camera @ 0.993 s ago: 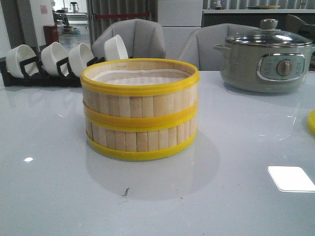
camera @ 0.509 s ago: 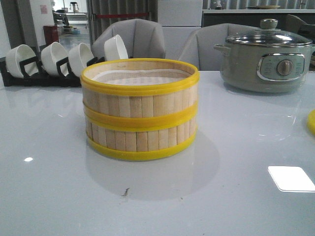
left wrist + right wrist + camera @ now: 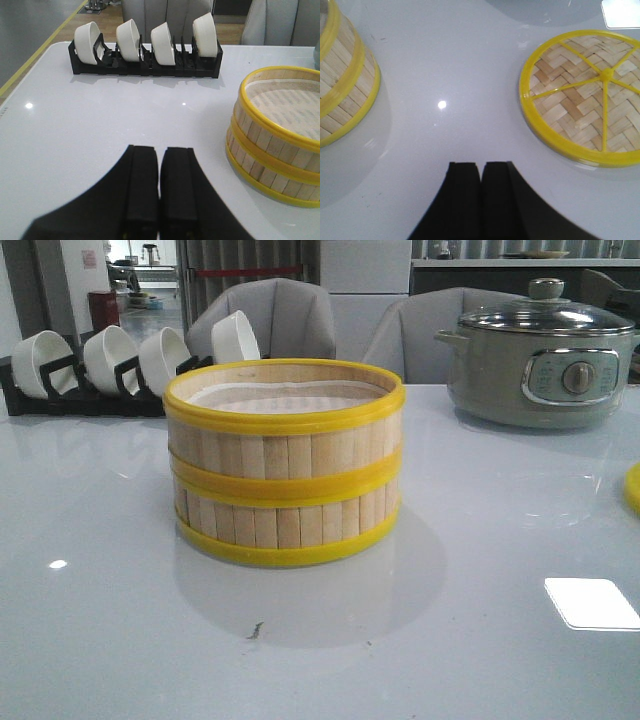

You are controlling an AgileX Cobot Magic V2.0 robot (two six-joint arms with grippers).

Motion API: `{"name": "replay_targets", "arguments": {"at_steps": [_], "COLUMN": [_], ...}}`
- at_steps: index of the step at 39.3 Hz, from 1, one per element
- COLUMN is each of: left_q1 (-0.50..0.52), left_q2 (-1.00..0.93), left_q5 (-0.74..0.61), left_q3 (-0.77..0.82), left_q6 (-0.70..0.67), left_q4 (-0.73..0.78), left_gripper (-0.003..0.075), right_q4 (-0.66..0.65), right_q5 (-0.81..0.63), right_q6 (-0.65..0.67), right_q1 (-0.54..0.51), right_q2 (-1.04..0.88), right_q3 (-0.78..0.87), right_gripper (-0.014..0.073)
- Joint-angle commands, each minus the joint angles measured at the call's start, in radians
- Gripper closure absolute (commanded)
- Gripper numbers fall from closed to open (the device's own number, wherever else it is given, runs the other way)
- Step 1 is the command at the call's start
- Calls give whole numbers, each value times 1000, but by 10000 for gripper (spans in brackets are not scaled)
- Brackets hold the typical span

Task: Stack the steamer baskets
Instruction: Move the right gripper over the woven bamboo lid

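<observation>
Two steamer baskets (image 3: 285, 465) stand stacked one on the other in the middle of the white table, with pale slats, yellow rims and a whitish liner showing in the top one. The left wrist view has the stack (image 3: 275, 135) off to one side of my left gripper (image 3: 160, 150), which is shut on nothing and clear of it. My right gripper (image 3: 481, 165) is also shut and empty, hanging over bare table between the stack (image 3: 340, 85) and a flat woven lid (image 3: 585, 95). Neither gripper appears in the front view.
The round woven bamboo lid, yellow-rimmed with yellow spokes, lies flat at the table's right edge (image 3: 634, 488). A grey-green electric pot (image 3: 540, 355) stands at the back right. A black rack of white bowls (image 3: 100, 365) lines the back left (image 3: 145, 65). Grey chairs stand behind the table.
</observation>
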Motion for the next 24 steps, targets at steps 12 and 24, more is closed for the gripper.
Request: {"name": "replay_targets", "arguments": {"at_steps": [12, 24], "left_q1": [2, 2], "left_q2": [2, 2], "left_q5": [-85, -85], "left_q3": [-30, -30], "left_q6": [2, 2], "left_q4": [-3, -3], "left_gripper": [623, 623], "right_q4": [3, -43], "right_q5": [76, 89], "right_q6": [-13, -13], "right_q1": [0, -1], "right_q2": [-4, 45], "right_q3": [-40, -60], "right_gripper": [277, 305]}}
